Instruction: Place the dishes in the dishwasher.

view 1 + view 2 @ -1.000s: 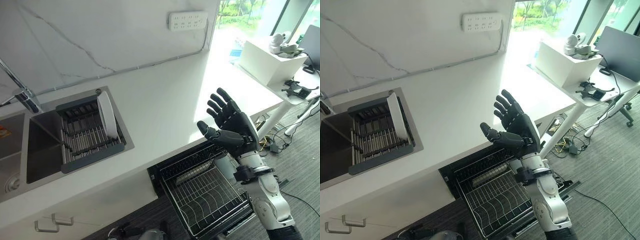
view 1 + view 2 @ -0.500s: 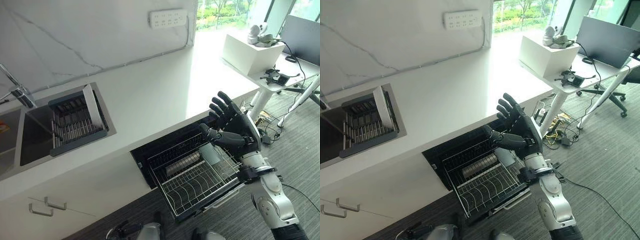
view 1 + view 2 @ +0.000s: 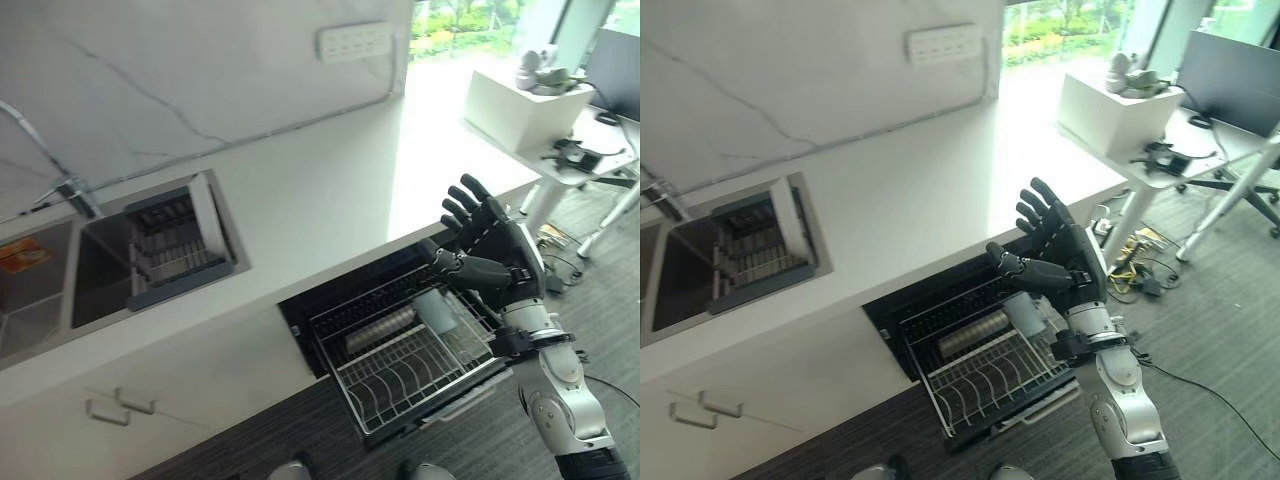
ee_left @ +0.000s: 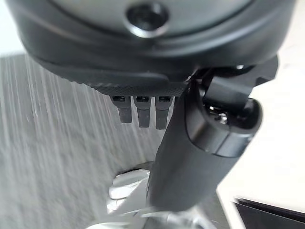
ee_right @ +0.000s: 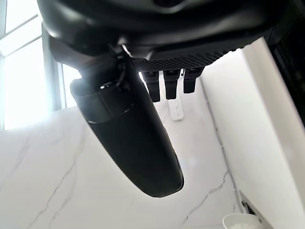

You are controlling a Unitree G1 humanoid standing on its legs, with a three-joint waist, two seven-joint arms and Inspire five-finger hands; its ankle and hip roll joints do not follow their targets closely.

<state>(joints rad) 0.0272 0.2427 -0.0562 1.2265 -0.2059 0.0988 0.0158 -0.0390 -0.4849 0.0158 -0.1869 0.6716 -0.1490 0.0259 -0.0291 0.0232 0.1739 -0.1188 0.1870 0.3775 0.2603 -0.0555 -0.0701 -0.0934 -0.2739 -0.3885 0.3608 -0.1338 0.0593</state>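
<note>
A white plate [image 3: 207, 228] stands upright in the grey drying rack [image 3: 165, 285] set in the sink. Below the counter edge the dishwasher's wire rack [image 3: 400, 385] is pulled out. It holds a pale cup [image 3: 435, 310] at its right end and a silvery cylinder [image 3: 380, 328] near its back. My right hand [image 3: 495, 255] is raised above the rack's right end, open, with fingers spread and nothing in it. My left hand [image 4: 200, 143] shows in the left wrist view over grey floor, fingers straight and empty. The right wrist view shows my right thumb [image 5: 128, 138] against the marble wall.
The white counter [image 3: 320, 190] runs between sink and window. A tap [image 3: 70, 185] stands behind the sink, and a power strip [image 3: 355, 40] is on the wall. A white desk [image 3: 530, 100] with clutter stands at far right. Cabinet handle [image 3: 120, 405] below the sink.
The whole picture has shifted as the camera moved. My right hand stays open and raised by the dishwasher rack's right end; the plate stays in the sink rack.
</note>
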